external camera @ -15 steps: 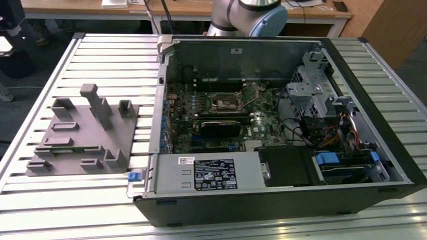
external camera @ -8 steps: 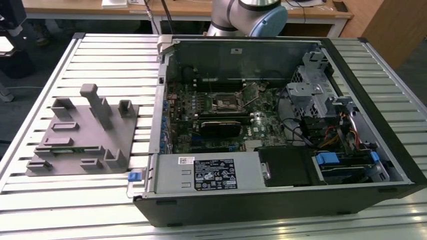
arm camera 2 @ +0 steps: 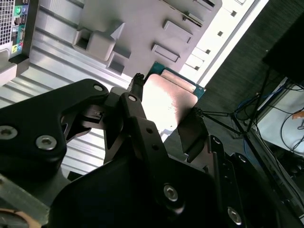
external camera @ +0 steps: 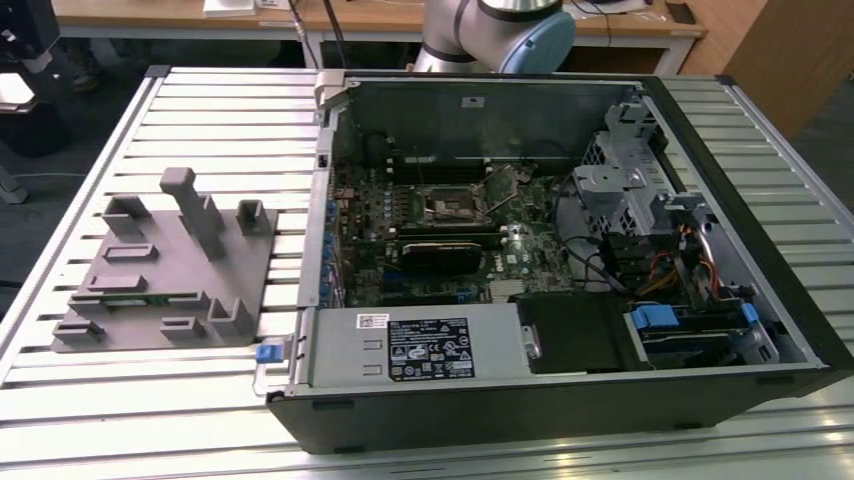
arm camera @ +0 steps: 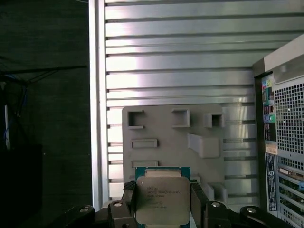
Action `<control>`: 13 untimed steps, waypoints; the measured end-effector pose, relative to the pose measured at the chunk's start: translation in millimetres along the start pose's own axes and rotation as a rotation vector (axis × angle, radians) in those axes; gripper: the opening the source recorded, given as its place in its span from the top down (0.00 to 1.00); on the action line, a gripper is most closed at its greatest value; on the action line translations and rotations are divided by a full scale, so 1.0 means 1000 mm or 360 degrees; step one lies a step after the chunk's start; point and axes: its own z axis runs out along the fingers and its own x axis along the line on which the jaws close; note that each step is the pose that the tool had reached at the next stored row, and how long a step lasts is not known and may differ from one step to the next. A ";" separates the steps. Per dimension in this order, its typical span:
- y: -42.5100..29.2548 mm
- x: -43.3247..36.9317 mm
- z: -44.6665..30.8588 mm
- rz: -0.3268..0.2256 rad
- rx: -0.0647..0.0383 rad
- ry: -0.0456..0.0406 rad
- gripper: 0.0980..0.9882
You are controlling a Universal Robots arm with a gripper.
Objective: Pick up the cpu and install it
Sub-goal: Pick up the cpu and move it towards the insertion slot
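One cpu [arm camera: 161, 199] between the jaws

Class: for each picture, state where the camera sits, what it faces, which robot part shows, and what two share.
Exterior view: off the arm, high, facing down on computer case and grey tray; arm joint shows.
First wrist view: on the arm, facing down past the gripper.
Second wrist view: on the arm, slanting past gripper links.
Shared: both show the gripped cpu before the tray.

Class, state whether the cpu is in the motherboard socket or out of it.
Out. In both wrist views the pincer grips the cpu by its edges, with the grey tray beyond it.
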 end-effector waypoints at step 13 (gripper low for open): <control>0.0006 -0.0134 0.0002 0.0000 0.0000 0.0000 0.50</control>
